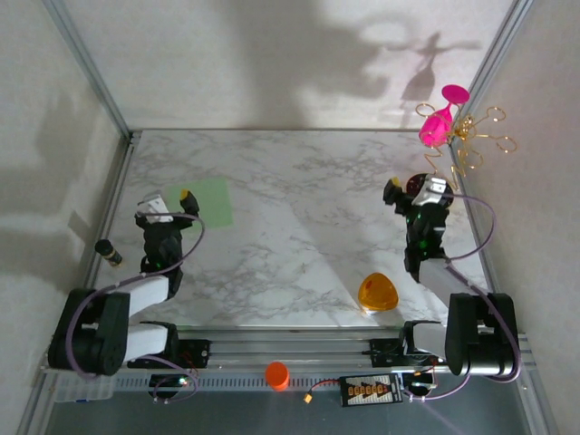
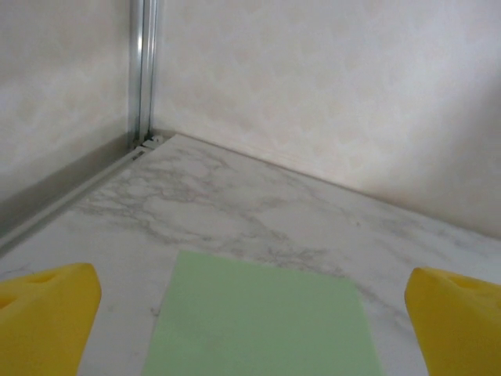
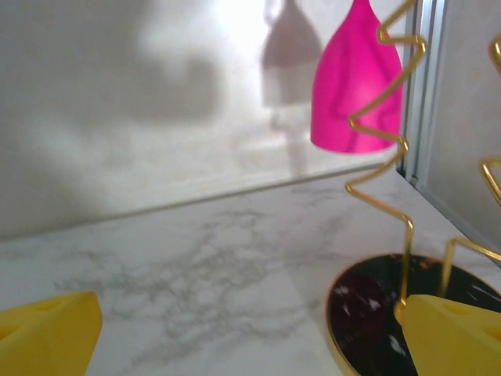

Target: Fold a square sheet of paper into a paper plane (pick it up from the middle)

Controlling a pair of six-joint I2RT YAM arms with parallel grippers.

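Observation:
The square sheet of paper (image 1: 208, 201) is pale green and lies flat, without folds, on the marble table (image 1: 299, 227) at the left. My left gripper (image 1: 169, 201) hovers over the sheet's near left part and is open. In the left wrist view the sheet (image 2: 262, 313) spreads between my wide-apart yellow fingers (image 2: 47, 313), and nothing is held in the left gripper (image 2: 252, 321). My right gripper (image 1: 414, 188) is open at the far right of the table, well away from the sheet. The right gripper (image 3: 250, 333) holds nothing between its fingers. A paper plane is out of view.
An orange rounded-triangle object (image 1: 378, 293) sits near the front right. A gold wire stand (image 1: 471, 145) with a black base (image 3: 383, 321) holds an upturned pink glass (image 3: 356, 86) just beyond my right gripper. A small dark cylinder (image 1: 109, 253) lies at the left rail.

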